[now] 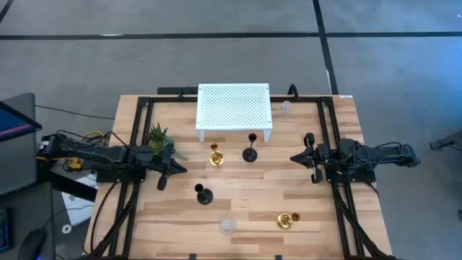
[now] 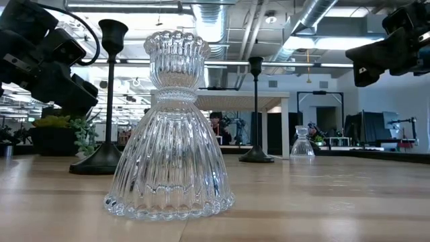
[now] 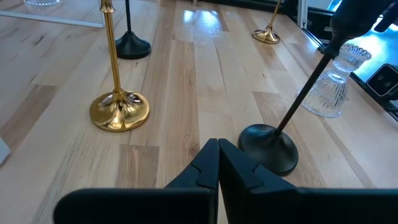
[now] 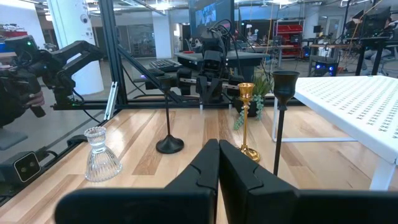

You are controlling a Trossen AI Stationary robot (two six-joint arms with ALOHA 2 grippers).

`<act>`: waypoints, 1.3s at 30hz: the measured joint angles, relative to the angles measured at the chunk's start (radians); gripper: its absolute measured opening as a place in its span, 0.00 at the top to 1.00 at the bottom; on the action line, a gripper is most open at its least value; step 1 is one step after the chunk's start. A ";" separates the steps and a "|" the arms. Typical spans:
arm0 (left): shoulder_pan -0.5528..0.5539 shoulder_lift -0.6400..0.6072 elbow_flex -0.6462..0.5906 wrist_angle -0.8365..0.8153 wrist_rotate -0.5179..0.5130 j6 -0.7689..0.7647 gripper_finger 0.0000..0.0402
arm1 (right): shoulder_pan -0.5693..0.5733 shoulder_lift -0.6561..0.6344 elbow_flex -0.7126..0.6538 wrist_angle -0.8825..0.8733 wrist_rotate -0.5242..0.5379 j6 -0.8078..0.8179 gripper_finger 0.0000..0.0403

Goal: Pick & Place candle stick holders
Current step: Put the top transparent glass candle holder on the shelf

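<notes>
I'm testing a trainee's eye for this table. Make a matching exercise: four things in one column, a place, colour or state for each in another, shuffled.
Things:
1. rack
2. plant
3. right gripper
4. holder closest to the low camera

Descriptions:
A. clear ribbed glass
B. shut, at the table's right side
C. green, next to the left gripper
D. white, perforated

Pairs: 1-D, 2-C, 3-B, 4-A
</notes>
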 joint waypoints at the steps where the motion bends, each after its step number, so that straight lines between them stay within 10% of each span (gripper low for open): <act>1: 0.000 0.000 0.000 0.001 0.000 0.000 0.99 | 0.000 0.000 0.000 0.000 0.000 0.000 1.00; 39: 0.000 0.000 0.000 0.035 0.000 -0.001 0.99 | 0.000 0.000 0.000 0.000 0.000 0.000 1.00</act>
